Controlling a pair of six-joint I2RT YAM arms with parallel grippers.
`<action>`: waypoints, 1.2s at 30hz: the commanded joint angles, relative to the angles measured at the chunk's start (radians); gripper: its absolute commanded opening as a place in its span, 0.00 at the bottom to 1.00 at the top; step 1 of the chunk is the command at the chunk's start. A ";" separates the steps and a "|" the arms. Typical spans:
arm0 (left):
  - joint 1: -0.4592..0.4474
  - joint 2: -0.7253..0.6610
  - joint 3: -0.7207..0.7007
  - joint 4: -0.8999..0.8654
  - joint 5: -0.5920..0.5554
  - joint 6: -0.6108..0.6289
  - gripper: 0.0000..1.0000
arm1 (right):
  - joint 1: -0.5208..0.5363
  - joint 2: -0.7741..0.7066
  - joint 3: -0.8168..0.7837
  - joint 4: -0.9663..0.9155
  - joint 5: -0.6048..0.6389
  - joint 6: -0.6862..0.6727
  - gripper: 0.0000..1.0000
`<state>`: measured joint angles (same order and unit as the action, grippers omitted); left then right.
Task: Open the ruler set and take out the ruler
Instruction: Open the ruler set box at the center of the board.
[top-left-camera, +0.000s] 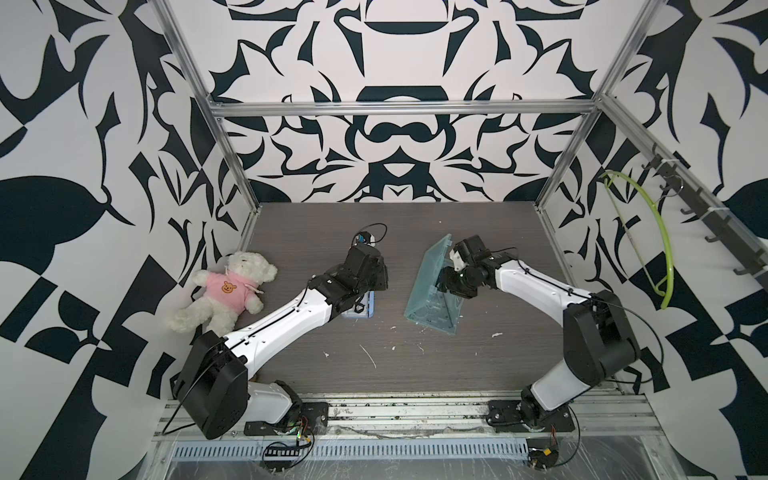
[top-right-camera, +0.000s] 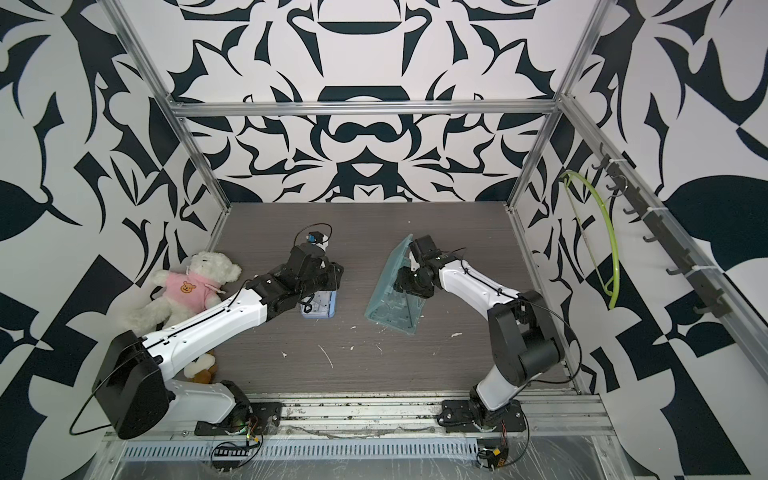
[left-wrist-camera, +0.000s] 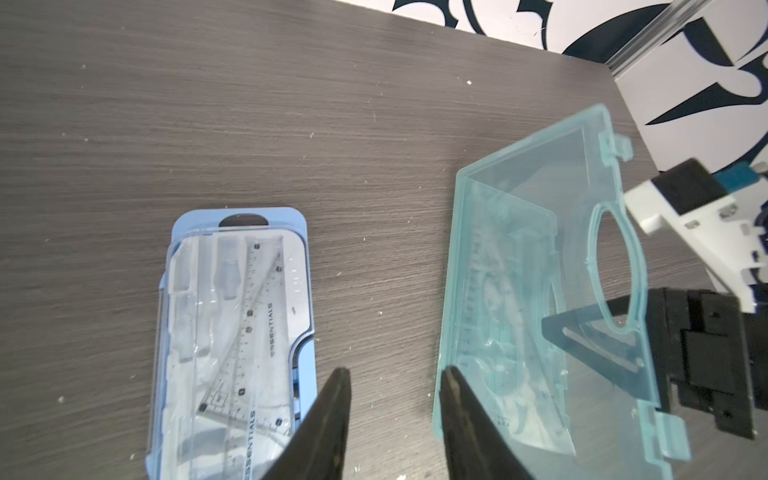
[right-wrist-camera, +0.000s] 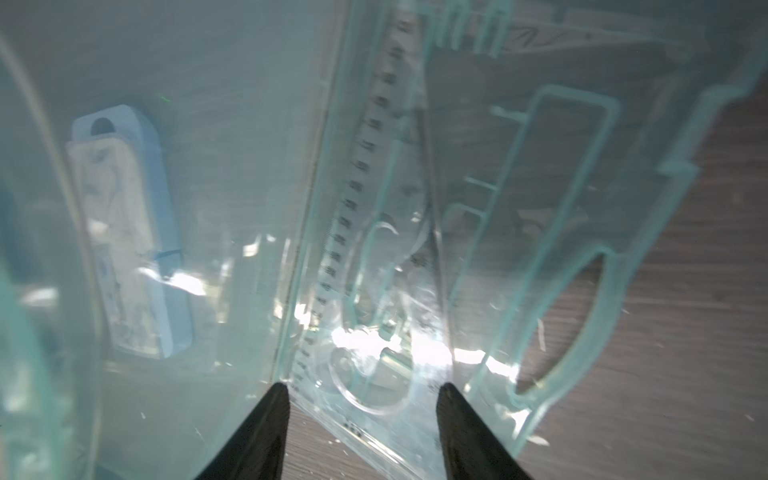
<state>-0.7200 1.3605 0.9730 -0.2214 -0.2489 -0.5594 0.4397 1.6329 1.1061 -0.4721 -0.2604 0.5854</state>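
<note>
Case (top-left-camera: 432, 309) of clear teal plastic lies open on the bench (top-left-camera: 415, 365), right of centre, with its lid (top-left-camera: 428, 266) tilted up on the hinge. Your right hand (right-wrist-camera: 361, 390) reaches in from the open side, its fingers set well apart and gripping nothing. In that wrist view the ruler (right-wrist-camera: 353, 199) lies flat in the case's base, along the hinge edge and beside other clear pieces. Its near end sits just ahead of the fingertips, close by the left one; you cannot tell whether they touch it. Your left hand (left-wrist-camera: 397, 374) hovers over the bench between the case and a second, blue set (left-wrist-camera: 232, 332), its fingers narrowly apart and empty. A teddy (top-left-camera: 224, 291) lies by the left wall.
</note>
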 joint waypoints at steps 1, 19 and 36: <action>0.002 -0.007 0.007 -0.024 -0.039 0.002 0.44 | 0.034 -0.001 0.086 0.050 -0.012 0.021 0.58; 0.002 -0.174 -0.103 0.062 -0.138 -0.028 0.67 | 0.120 0.123 0.313 -0.100 0.086 -0.057 0.61; -0.151 0.234 0.116 0.084 0.160 0.100 0.67 | 0.007 0.025 0.043 -0.211 0.193 -0.130 0.47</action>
<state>-0.8764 1.5757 1.0920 -0.1665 -0.1596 -0.4366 0.4358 1.6447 1.1400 -0.6708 -0.0780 0.4850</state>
